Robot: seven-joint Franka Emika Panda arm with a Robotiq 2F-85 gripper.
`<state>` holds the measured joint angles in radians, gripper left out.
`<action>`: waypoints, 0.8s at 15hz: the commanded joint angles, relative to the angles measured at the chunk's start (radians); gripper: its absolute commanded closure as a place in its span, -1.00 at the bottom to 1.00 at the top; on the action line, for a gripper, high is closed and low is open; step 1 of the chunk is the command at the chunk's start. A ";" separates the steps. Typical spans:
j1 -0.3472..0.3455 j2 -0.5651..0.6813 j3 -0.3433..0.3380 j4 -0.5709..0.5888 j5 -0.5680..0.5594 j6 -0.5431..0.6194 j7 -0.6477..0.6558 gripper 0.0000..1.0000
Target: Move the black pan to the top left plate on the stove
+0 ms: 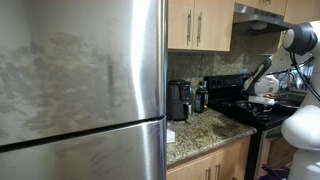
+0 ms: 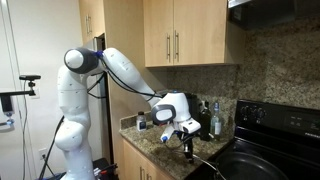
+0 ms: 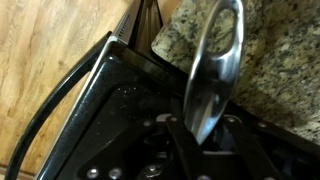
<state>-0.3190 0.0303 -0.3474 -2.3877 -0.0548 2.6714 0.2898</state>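
My pincer [image 3: 200, 142] is at the bottom of the wrist view. A long shiny handle comes up from between its two fingers [image 3: 176, 140]. That is the handle of the pan [image 3: 214, 62]. It has a long hole at its far end, and it looks blurry. My fingers sit tight on both sides of the handle, so I have hold of the pan by it. I cannot see the round part of the pan in this view.

Behind the handle is the speckled stone counter [image 3: 285, 60]. To the side of it is a light wood floor [image 3: 50, 50].

In an exterior view my white arm [image 2: 125, 70] reaches out from my body and bends down to my pincer [image 2: 186, 140]. It is low over the edge of the counter [image 2: 150, 137], just beside the stove [image 2: 275, 135]. Something dark and thin hangs under it. Small bottles [image 2: 214, 118] stand on the counter near the wall.

In an exterior view a big silver fridge [image 1: 80, 80] fills much of the picture. A black coffee maker [image 1: 178, 100] stands on the counter [image 1: 200, 130]. The stove [image 1: 238, 100] is next to that, and my pincer [image 1: 262, 88] is over the stove's side.
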 commanded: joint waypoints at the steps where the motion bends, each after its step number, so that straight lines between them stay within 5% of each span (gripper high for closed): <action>1: 0.000 -0.003 0.009 0.002 -0.005 0.100 -0.115 0.92; 12: 0.054 0.099 0.061 0.057 -0.096 0.319 -0.321 0.92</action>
<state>-0.2664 0.0634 -0.2861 -2.3557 -0.0902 2.8961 0.0292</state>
